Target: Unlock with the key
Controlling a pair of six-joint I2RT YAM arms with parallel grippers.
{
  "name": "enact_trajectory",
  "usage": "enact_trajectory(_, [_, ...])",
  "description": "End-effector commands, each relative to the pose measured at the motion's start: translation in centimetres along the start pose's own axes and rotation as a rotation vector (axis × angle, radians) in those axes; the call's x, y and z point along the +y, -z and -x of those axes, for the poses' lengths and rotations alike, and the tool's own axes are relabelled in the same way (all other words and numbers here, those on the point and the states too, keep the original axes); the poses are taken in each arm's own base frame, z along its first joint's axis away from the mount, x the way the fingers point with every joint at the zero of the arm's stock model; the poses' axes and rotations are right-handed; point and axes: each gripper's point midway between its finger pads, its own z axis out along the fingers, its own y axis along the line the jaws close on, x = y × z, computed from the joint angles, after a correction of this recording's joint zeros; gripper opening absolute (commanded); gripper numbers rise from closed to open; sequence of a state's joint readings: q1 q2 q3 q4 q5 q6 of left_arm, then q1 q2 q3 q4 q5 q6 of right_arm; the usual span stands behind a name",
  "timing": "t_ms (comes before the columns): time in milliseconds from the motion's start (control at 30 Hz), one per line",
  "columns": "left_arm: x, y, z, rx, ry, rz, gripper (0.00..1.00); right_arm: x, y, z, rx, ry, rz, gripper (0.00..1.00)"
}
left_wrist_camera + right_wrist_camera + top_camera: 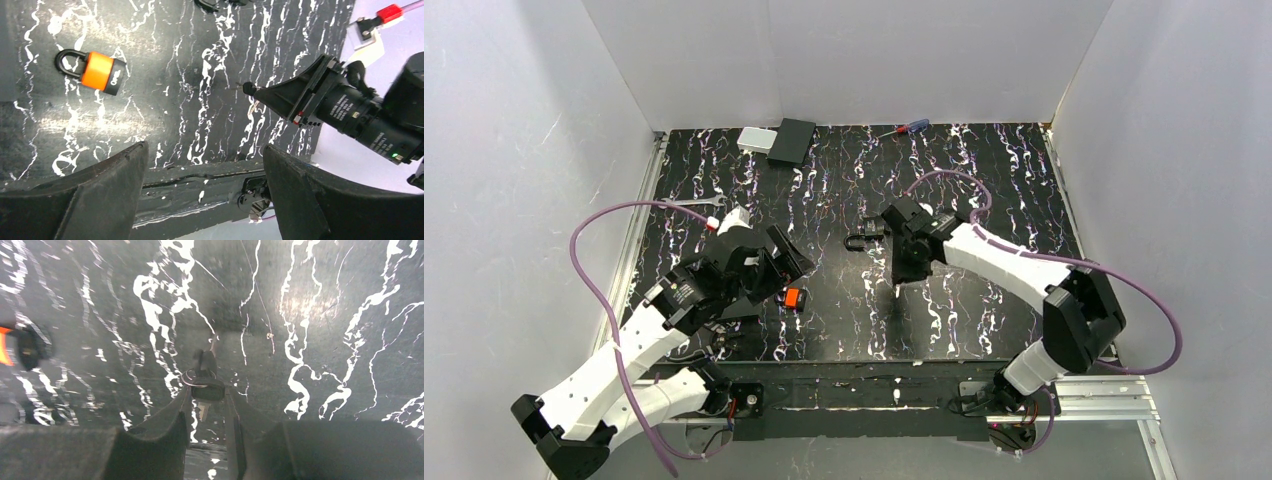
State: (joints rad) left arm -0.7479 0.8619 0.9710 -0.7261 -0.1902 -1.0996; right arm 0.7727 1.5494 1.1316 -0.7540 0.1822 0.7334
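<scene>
Right wrist view: right gripper (207, 401) is pinching the key (207, 389) by its dark head, needing a firm, square hold for insertion; left gripper (204, 147) is gaping empty.

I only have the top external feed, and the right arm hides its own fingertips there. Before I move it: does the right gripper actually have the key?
Observer: Yes. The right wrist view shows the right gripper shut on the key, its dark head pinched between the fingers.
Operator: Is anything in the left gripper?
Observer: No. The left wrist view shows the left gripper open, with nothing between its fingers.
Operator: Is the orange padlock's shackle closed?
Observer: It looks closed. In the left wrist view, both ends of the shackle on the orange padlock appear seated in the body.
</scene>
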Motion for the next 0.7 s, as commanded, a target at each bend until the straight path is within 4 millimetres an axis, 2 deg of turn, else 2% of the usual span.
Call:
enact_trajectory(0, [-1.1,-0.3,0.4,-0.017,-0.008,-0.058,0.82,1.3,4.7,3.9,-0.127,-0.102,0.083,0.01])
enact_trajectory(100, [-2.4,-0.4,0.6,-0.022,-0.012,-0.117,0.80,1.7,6.4,5.0,-0.153,-0.183,0.117,0.01])
enact_trajectory(167, [-3.2,-0.6,0.6,-0.017,-0.020,-0.140,0.74,1.8,7.6,5.5,-0.156,-0.251,0.124,0.01])
enact_trajectory(400, [-7.3,-0.7,0.7,-0.025,-0.132,-0.273,0.71,2.4,13.6,8.9,-0.230,-0.498,0.215,0.01])
enact_trajectory(567, [-11.4,-0.3,0.8,-0.053,-0.175,-0.413,0.68,2.8,15.4,8.4,-0.132,-0.673,0.238,0.01])
enact_trajectory(667, [-13.7,0.0,0.7,-0.066,-0.226,-0.475,0.65,3.6,16.8,7.8,-0.089,-0.771,0.315,0.01])
